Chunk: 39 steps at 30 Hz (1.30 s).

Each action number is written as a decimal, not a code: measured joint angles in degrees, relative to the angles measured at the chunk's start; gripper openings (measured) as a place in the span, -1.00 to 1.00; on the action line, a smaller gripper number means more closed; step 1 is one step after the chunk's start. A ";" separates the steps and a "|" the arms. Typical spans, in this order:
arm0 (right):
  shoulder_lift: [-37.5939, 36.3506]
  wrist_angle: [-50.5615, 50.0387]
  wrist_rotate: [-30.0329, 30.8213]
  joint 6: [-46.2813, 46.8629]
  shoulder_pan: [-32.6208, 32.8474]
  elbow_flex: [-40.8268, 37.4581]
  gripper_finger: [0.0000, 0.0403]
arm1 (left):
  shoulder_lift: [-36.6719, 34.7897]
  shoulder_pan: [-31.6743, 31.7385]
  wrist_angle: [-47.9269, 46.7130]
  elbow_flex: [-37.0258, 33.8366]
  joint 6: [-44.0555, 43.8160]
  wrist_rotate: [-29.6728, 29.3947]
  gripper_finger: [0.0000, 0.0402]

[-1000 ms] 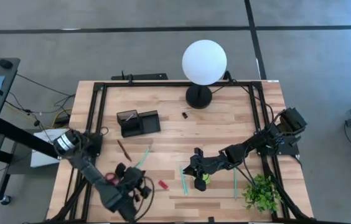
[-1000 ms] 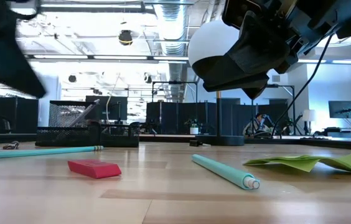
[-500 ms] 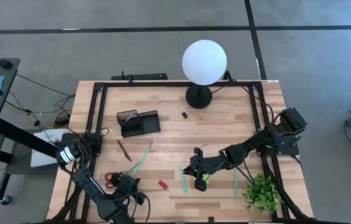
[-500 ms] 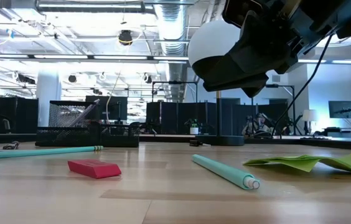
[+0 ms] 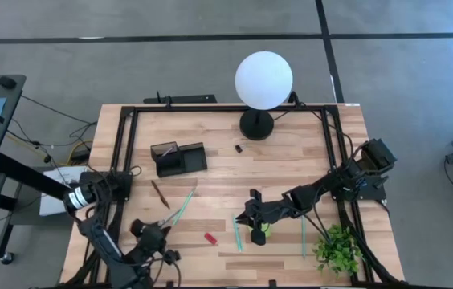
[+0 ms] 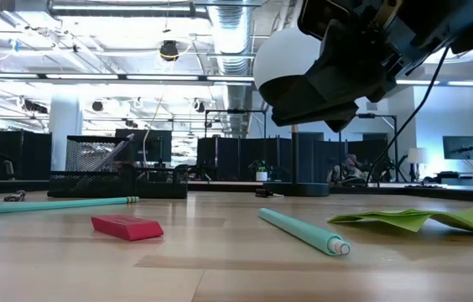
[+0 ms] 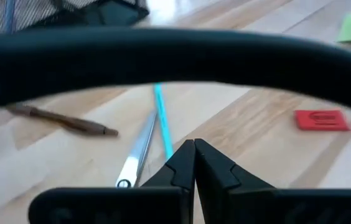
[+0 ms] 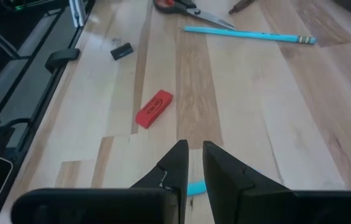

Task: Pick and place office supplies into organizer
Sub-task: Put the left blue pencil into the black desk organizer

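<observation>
- High view: we see left gripper (image 5: 153, 241) low near the worktop's (image 5: 291, 160) front-left corner, w/ a teal pencil (image 5: 181, 205) running diagonally just beyond it toward the organizer (image 5: 178, 158). Right gripper (image 5: 252, 218) hangs mid-worktop, right over a teal pen (image 5: 237, 232) and the lime-green sticky pad (image 5: 258, 235).
- Low view: teal pen (image 6: 304, 231) lies flat, long axis angled toward camera; red piece (image 6: 127, 226) to one side of it, pad (image 6: 413, 218) to the other.
- Left wrist view: left jaws together, empty; teal pencil (image 7: 162, 122) lies straight ahead, roughly in line w/ them.
- Right wrist view: right jaws a narrow gap apart, nothing held; pen end (image 8: 195, 187) just under tips. We judge right arm nearer the pen.
</observation>
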 joint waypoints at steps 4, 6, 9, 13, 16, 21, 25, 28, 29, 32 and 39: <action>0.00 0.11 -0.02 0.02 0.04 0.00 -0.79 | 0.01 -2.08 -0.98 -0.02 -0.65 -6.37 -1.00; 0.00 0.26 -0.02 0.04 0.04 0.00 -0.79 | 0.01 -2.87 -1.17 -0.02 -0.89 -11.25 -1.00; 0.00 0.92 0.00 0.06 0.07 0.00 -0.79 | 0.03 -3.53 -0.24 -0.02 -0.68 -16.55 -1.00; 0.00 2.18 0.00 0.07 0.09 0.00 -0.79 | 0.03 -2.89 2.72 -0.02 1.63 -11.35 -1.00; 0.00 3.51 -0.01 0.08 0.11 0.00 -0.79 | 0.07 -1.35 4.90 -0.02 4.88 -3.28 -1.00; 0.00 4.33 -0.02 0.07 0.11 0.02 -0.79 | 0.07 1.25 5.00 -0.02 6.22 -0.33 -0.90; 0.00 4.35 -0.02 0.07 0.07 0.02 -0.79 | 0.07 3.13 8.16 -1.23 8.55 -0.22 -0.69; 0.00 4.34 -0.02 0.07 0.07 0.02 -0.79 | 0.11 4.16 12.94 -4.29 7.90 0.29 -0.50; 0.00 4.35 -0.02 0.07 0.07 0.02 -0.79 | 0.11 4.46 15.21 -5.61 7.03 0.76 -0.45; 0.00 4.27 -0.02 0.04 0.07 0.02 -0.79 | 0.18 4.97 19.64 -9.23 5.47 2.09 -0.30; 0.00 4.11 -0.02 -0.09 0.07 0.02 -0.79 | 0.16 4.94 20.12 -12.83 3.14 1.81 -0.19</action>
